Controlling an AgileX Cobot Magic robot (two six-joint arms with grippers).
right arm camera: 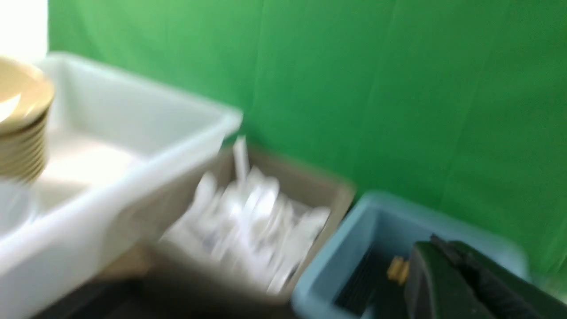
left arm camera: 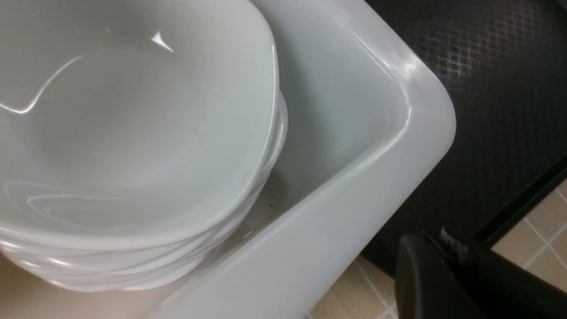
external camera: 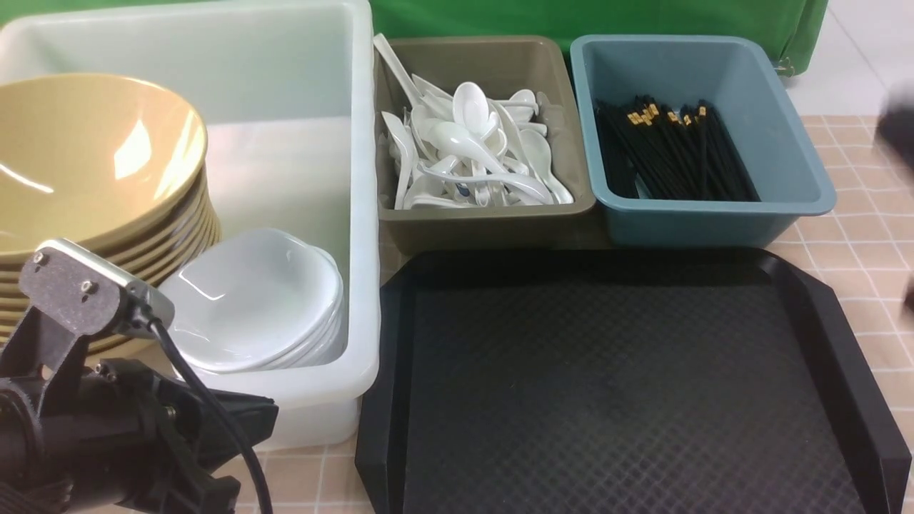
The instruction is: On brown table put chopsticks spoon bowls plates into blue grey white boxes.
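Front view: white tub (external camera: 300, 86) holds stacked yellow bowls (external camera: 93, 164) and white plates (external camera: 250, 300); grey bin (external camera: 493, 221) holds spoons (external camera: 471, 150), blue bin (external camera: 714, 214) chopsticks (external camera: 671, 153). Left gripper (left arm camera: 443, 270) pressed together, empty, just outside the tub near the plates. Right gripper (right arm camera: 460, 283) closed, empty, off to the right of the chopstick bin.

Bowls (external camera: 86, 157) and plates (external camera: 250, 300) sit in the left tub (external camera: 285, 71). Spoons (external camera: 471, 150) fill the middle bin (external camera: 485, 221), chopsticks (external camera: 671, 153) the right bin (external camera: 785, 143). A tray (external camera: 628, 385) lies before both bins.

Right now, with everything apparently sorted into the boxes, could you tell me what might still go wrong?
The yellow bowls are stacked high and lean in the white tub, so a nudge from the nearby left arm might topple them. One spoon juts over the grey bin's rim and could catch a passing pincer.
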